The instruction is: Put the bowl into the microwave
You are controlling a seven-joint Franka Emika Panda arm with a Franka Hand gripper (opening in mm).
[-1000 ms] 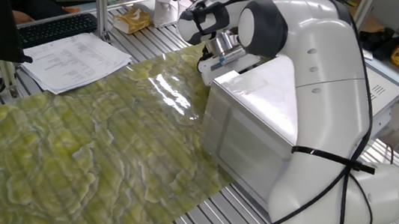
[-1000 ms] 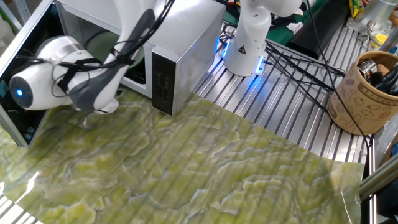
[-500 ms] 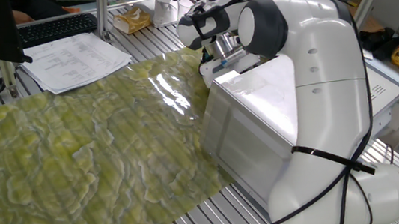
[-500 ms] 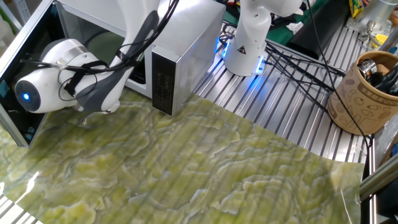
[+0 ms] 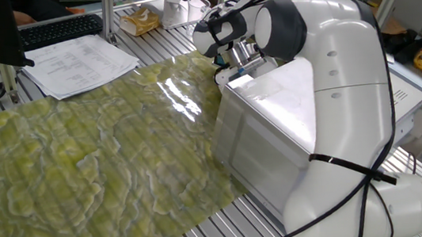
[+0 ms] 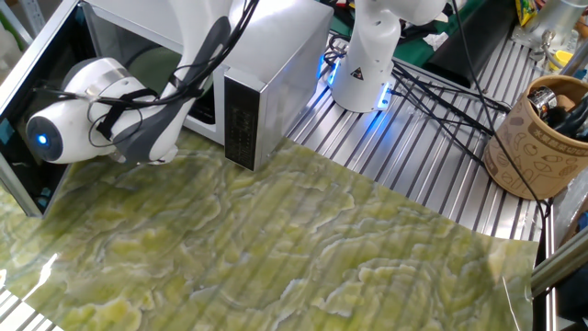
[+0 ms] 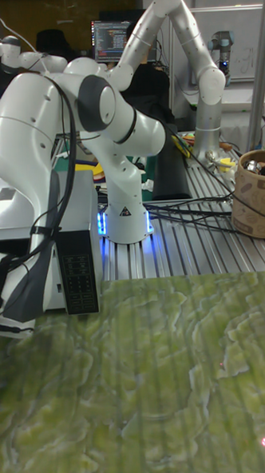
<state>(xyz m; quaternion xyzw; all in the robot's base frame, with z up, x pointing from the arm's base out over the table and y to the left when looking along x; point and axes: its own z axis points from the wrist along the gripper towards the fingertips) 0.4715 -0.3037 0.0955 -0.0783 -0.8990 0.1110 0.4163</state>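
The silver-grey microwave [image 6: 276,64] stands at the back left of the green mat, its dark door [image 6: 32,83] swung open to the left. A pale green rounded shape, apparently the bowl [image 6: 154,62], lies inside the cavity, mostly hidden behind my arm. My gripper [image 6: 138,152] hangs low in front of the opening, just above the mat. Its fingers are hidden under the hand, so whether they are open or shut does not show. In one fixed view my arm [image 5: 225,33] shows large, in front of the microwave [image 5: 275,119].
A green patterned mat [image 6: 303,248] covers the table in front of the microwave. My base [image 6: 367,64] and its cables [image 6: 441,92] sit behind it. A brown cup of tools [image 6: 537,138] stands at the right. Papers [image 5: 81,61] and a keyboard [image 5: 61,28] lie beyond the mat.
My wrist has sunk a little and shifted towards the microwave. The fingertips that showed under the hand above the mat earlier are now hidden.
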